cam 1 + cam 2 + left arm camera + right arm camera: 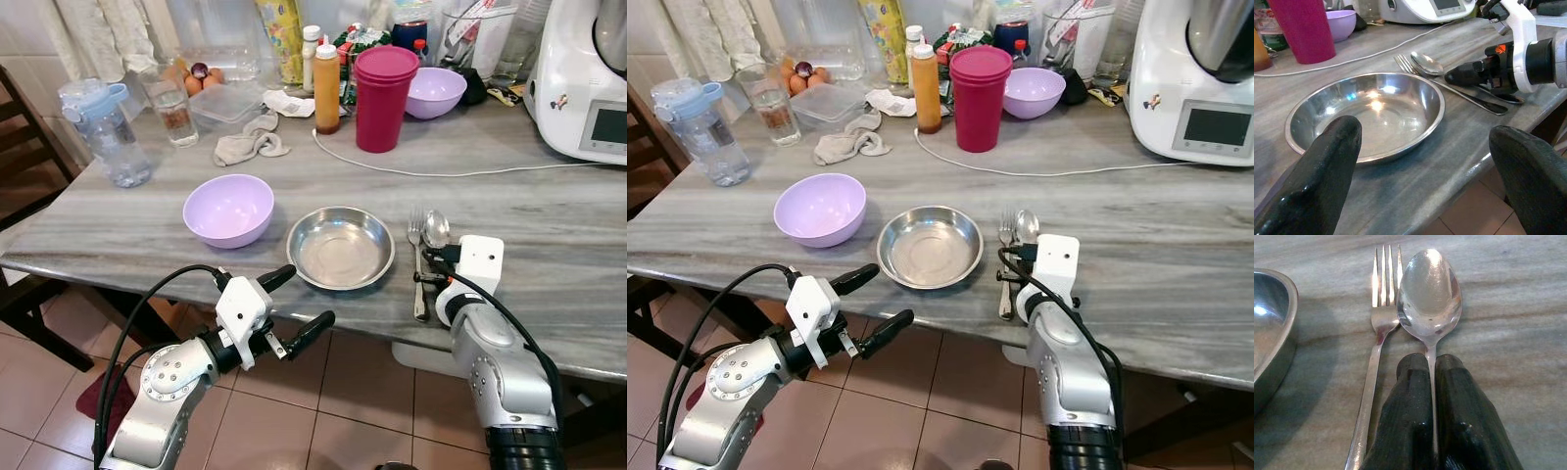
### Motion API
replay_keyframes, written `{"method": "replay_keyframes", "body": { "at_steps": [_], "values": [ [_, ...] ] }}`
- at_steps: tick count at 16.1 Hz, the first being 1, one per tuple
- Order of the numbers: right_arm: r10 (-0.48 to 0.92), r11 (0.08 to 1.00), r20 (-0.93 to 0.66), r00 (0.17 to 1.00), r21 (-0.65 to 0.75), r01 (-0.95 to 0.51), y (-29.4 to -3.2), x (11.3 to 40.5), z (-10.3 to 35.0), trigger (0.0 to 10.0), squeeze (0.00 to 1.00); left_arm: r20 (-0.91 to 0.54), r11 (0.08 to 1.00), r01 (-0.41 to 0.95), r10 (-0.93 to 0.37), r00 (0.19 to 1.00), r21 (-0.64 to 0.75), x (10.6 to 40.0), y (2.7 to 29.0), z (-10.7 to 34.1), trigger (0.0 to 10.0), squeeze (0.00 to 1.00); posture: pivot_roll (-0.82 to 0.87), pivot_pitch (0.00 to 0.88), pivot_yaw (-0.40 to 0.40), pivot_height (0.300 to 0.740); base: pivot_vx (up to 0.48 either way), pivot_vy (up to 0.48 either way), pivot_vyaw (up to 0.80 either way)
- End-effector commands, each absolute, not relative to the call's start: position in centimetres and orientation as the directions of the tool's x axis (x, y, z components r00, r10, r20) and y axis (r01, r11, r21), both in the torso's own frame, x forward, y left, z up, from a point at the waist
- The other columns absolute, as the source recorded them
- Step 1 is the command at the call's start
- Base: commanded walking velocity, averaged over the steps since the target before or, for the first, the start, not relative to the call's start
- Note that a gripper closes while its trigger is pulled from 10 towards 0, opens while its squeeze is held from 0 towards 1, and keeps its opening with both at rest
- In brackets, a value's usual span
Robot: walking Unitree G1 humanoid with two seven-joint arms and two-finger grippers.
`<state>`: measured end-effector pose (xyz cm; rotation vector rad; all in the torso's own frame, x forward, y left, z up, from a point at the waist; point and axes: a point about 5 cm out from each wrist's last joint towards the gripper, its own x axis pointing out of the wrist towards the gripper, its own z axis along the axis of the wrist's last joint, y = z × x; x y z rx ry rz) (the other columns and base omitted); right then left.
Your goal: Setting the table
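A round steel dish (341, 247) sits near the front edge of the grey marble table (549, 225), with a lilac bowl (228, 209) to its left. Right of the dish lie a fork (415, 235) and a spoon (436, 229), side by side with their heads pointing away. My right gripper (1430, 364) rests low over the table and is shut on the spoon's handle, the spoon (1429, 291) lying flat beside the fork (1382, 308). My left gripper (310, 294) hangs open just off the table's front edge, facing the dish (1366, 115), with nothing between its fingers.
Farther back stand a pink lidded tumbler (384, 96), an orange sauce bottle (326, 88), a second lilac bowl (434, 90), a glass (171, 106), a water bottle (103, 132) and a crumpled cloth (250, 142). A white cable (441, 173) runs to a white appliance (588, 78).
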<state>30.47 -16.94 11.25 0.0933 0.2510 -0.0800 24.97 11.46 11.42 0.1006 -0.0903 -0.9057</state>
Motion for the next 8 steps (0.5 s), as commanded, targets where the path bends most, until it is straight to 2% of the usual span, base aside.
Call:
{"method": "replay_keyframes", "body": {
  "at_steps": [1,8],
  "values": [
    [-0.117,0.986,-0.302,0.946,0.077,0.147,-18.03,29.83,10.15,10.0,0.0,0.021,0.606,0.784,-0.793,0.609,0.135,24.81,11.63,11.33,10.0,0.0,-0.23,0.113,0.082,0.74,0.0,0.0,0.0],
    [-0.131,0.982,-0.294,0.947,0.092,0.164,-18.02,29.54,10.03,10.0,0.0,0.021,0.602,0.786,-0.795,0.606,0.139,24.93,11.48,11.52,10.0,0.0,-0.24,0.112,0.089,0.74,0.0,0.0,0.0]
  ]
}}
